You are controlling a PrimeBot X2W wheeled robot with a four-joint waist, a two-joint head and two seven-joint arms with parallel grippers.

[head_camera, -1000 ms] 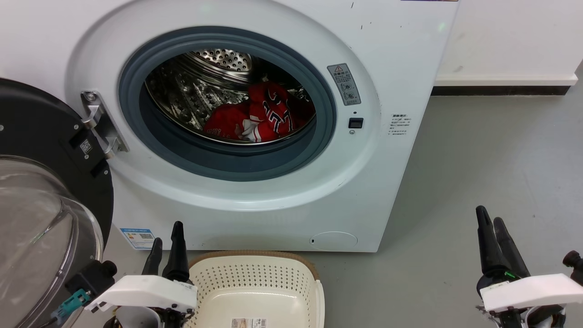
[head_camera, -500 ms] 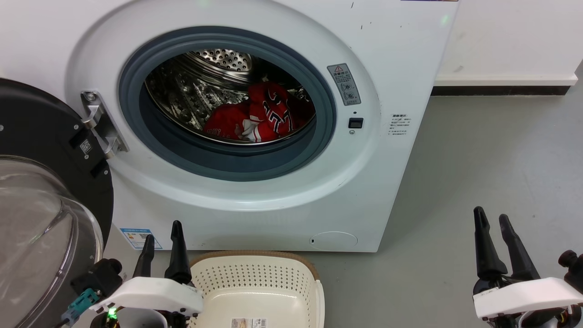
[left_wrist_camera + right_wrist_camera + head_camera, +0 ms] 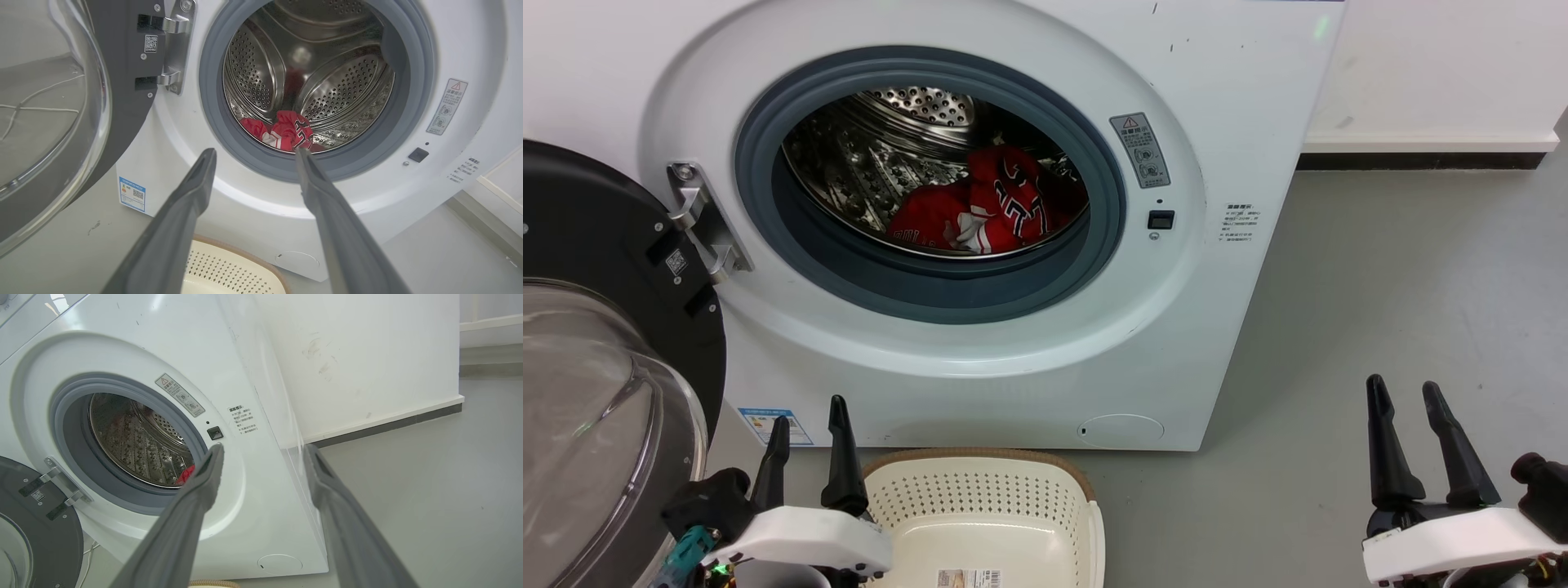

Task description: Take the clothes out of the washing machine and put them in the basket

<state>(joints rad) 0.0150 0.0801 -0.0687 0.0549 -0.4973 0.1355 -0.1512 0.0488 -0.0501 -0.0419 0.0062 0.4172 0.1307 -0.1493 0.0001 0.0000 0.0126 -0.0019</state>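
Observation:
The red clothes (image 3: 984, 208) lie bunched at the bottom of the steel drum of the white washing machine (image 3: 1217, 122), one with black-and-white numerals. They also appear as clothes (image 3: 286, 132) through the porthole and as a red scrap of clothes (image 3: 186, 475). The cream basket (image 3: 1045, 482) stands on the floor in front of the machine (image 3: 470, 49), empty; basket rim (image 3: 241, 255). My left gripper (image 3: 809, 412) is open, low beside the basket's left end. My right gripper (image 3: 1403, 396) is open over bare floor right of the machine (image 3: 135, 347). Both hold nothing.
The machine's glass door (image 3: 596, 384) hangs open at the left, close beside my left arm; door (image 3: 61, 102). Grey floor (image 3: 1405, 269) stretches to the right of the machine. A white wall with a dark skirting strip (image 3: 1421, 162) runs behind.
Both grippers have stayed open and at about the same height. The clothes, basket and door have not moved.

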